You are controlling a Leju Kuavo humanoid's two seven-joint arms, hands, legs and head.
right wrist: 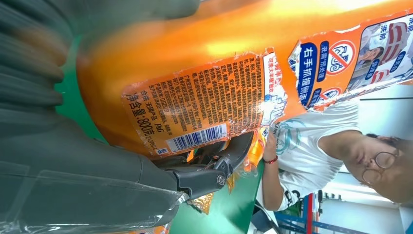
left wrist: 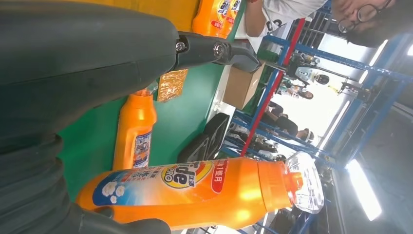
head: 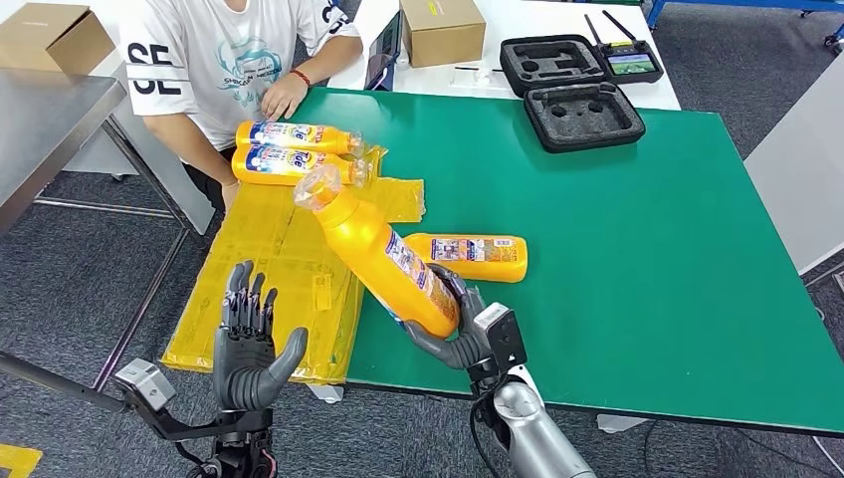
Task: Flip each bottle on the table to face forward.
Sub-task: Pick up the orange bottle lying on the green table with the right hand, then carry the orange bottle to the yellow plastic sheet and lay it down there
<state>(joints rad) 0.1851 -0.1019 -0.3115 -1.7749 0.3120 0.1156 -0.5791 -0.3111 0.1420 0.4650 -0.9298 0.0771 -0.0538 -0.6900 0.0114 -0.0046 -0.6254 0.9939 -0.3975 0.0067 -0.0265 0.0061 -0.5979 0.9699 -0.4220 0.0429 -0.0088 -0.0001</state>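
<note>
my right hand (head: 460, 329): fingers clamped round the base of a lifted orange bottle (head: 383, 251), held tilted above the near edge of the green table (head: 637, 249), clear cap up and away from me; in the right wrist view i read its back label and barcode. my left hand (head: 249, 344): raised off the table's left side, fingers apart, holding nothing. second bottle (head: 478, 257): lying flat just behind the lifted one. two more bottles (head: 299, 149): lying side by side on the yellow sheet (head: 269, 289), near a seated person's hand (head: 282, 97).
</note>
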